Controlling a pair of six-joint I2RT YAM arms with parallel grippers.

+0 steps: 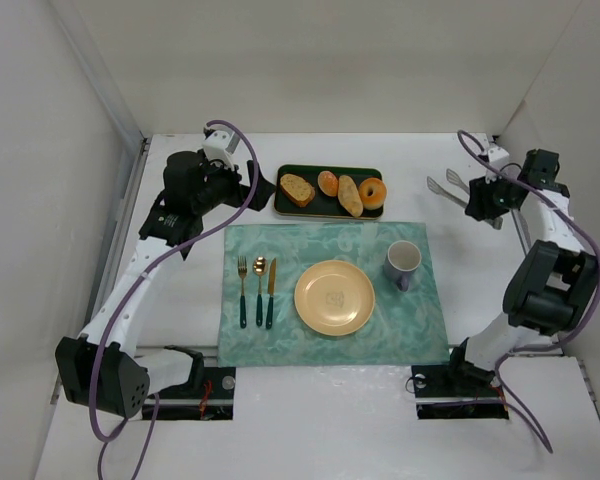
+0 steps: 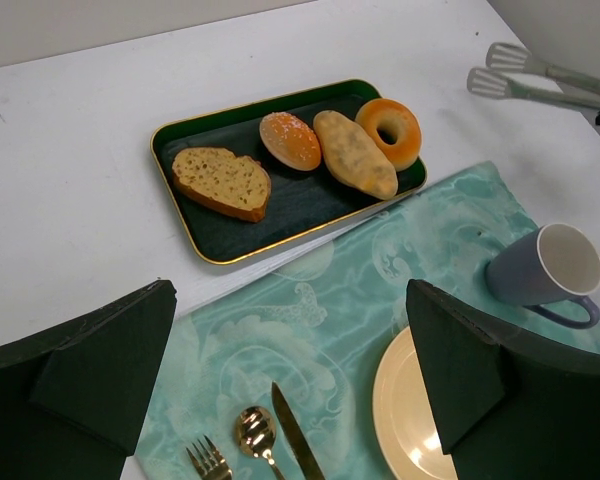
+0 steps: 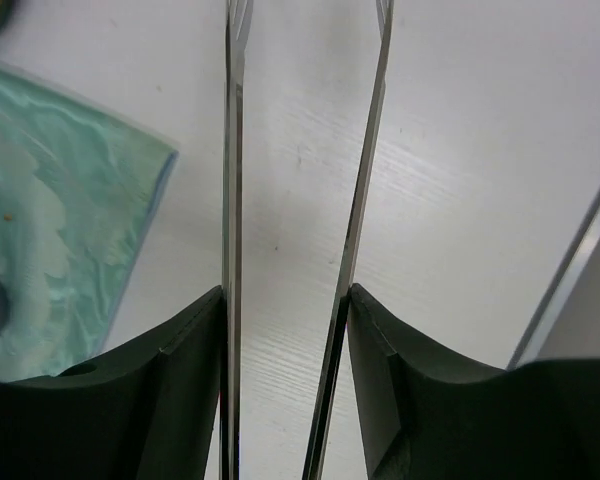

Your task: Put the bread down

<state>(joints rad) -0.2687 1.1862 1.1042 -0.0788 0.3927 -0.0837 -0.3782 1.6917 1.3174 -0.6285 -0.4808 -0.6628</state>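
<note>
Under both of your hands a white worktop is stretching out, and plain white walls are closing it in at the back and on both sides. A pale green patterned placemat is lying on it, directly below your left hand, whose fingers are standing spread wide and gripping nothing.

Ahead of that hand, just past the placemat's far edge, a dark green tray with a gold rim is resting on the worktop. The bread is sitting in that tray, second in a row of four. A cut slice is lying to its left, an oval roll just beside it on the right, and a donut at the tray's right end.

Closer in under the hand, a fork, a spoon and a knife are lying side by side on the placemat. A yellow plate is sitting to their right, and a grey-blue mug is standing further right and ahead of it.

Your right hand is hanging over bare worktop off the placemat's right edge, well apart from the tray. It is pinching a pair of metal tongs, its fingers pressing on the outer sides of the two arms, which are running forward with a gap between them. From above, the tong tips are pointing toward the donut end of the tray and stopping well short of it.
</note>
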